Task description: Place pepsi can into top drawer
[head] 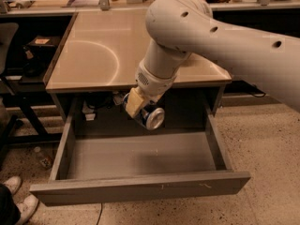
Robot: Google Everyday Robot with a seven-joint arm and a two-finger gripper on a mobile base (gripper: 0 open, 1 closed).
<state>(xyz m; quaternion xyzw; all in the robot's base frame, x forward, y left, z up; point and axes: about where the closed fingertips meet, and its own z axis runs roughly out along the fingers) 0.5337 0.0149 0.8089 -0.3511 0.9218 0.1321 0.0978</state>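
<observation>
Beige tabletop [93,55] stands on speckled floor [267,144], with a cluttered counter [70,3] behind.

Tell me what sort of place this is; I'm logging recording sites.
Probably a lab or workshop: cluttered benches behind, a desk with an open drawer, speckled floor. The gripper holds the can over the drawer.
</observation>
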